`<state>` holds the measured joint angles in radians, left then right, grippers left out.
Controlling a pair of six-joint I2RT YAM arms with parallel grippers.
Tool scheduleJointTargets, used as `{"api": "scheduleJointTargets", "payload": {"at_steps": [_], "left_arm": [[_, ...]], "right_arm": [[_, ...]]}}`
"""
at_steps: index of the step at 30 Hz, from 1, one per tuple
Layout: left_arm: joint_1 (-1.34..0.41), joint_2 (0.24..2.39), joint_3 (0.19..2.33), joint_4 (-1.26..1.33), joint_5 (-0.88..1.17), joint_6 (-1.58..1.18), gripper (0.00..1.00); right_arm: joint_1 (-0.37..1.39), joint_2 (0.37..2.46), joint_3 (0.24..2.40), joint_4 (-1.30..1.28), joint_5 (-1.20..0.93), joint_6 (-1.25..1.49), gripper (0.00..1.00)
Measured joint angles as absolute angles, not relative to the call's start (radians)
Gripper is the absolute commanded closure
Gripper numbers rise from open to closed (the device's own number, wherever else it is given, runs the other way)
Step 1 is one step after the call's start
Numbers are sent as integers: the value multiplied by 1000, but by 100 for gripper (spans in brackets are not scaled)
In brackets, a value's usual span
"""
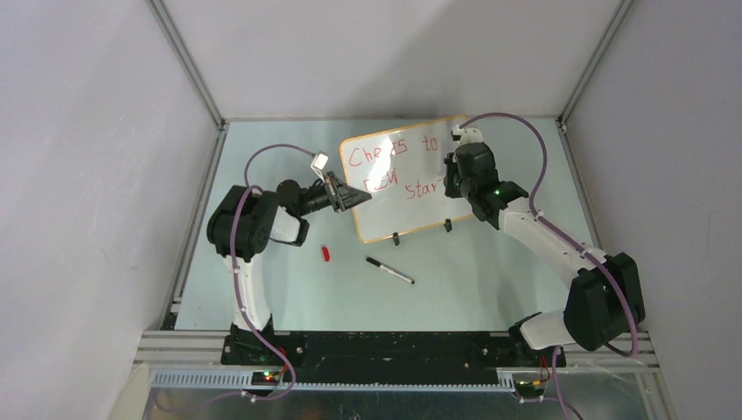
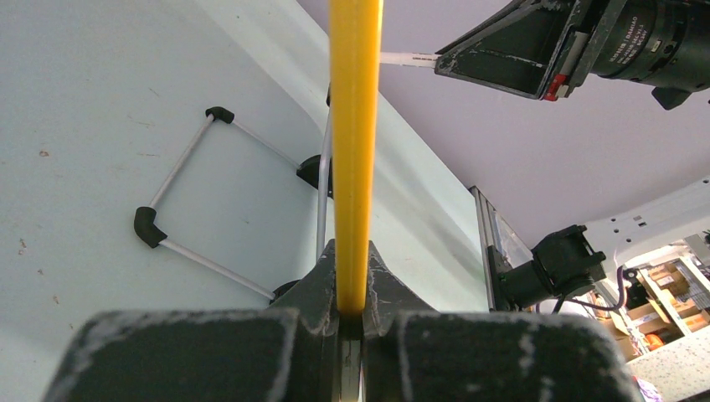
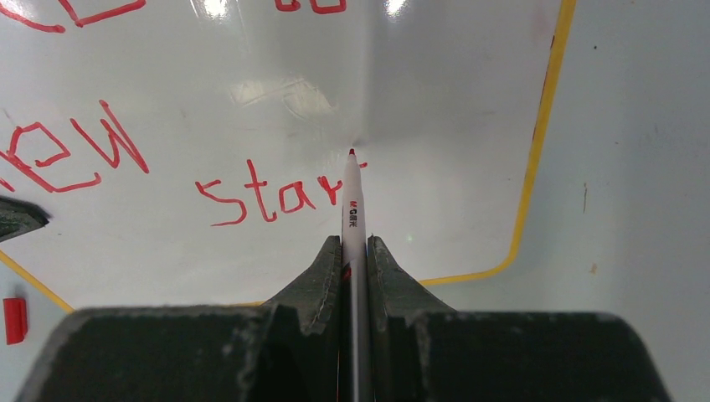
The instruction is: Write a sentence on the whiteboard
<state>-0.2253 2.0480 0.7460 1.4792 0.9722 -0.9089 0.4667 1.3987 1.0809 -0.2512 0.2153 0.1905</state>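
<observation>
Whiteboard [image 1: 395,214] stands tilted at the middle of the pale desk [image 1: 499,271], resting on 2 small black clip feet along its near edge, its writing face toward the arms. The sentence [image 1: 363,157] runs in red across 2 rows: "Cheers to" above, "new" and "Star" below, with the end of the last word hidden behind the marker.

The left tool [image 2: 352,322] is clamped on the whiteboard's left edge, the orange-tan rim pinched between its fingers. The right tool [image 3: 354,251] hangs over the whiteboard's right half, closed tight on a white-barrelled red marker [image 3: 352,205]. The marker's tip touches the glossy surface just right of "Star", at the end of the lower row.

A black pen [image 1: 389,269] lies on the desk just in front of the whiteboard's near edge. A small red cap [image 1: 325,254] lies near the whiteboard's near-left corner, apart from the pen.
</observation>
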Motion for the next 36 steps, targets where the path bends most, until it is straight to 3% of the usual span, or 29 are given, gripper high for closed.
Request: {"api": "scheduleJointTargets", "payload": {"at_steps": [36], "left_arm": [[-225,2048,746,1479,972,-909,100]], "right_arm": [[459,1430,1095,-271,216,200,100]]}}
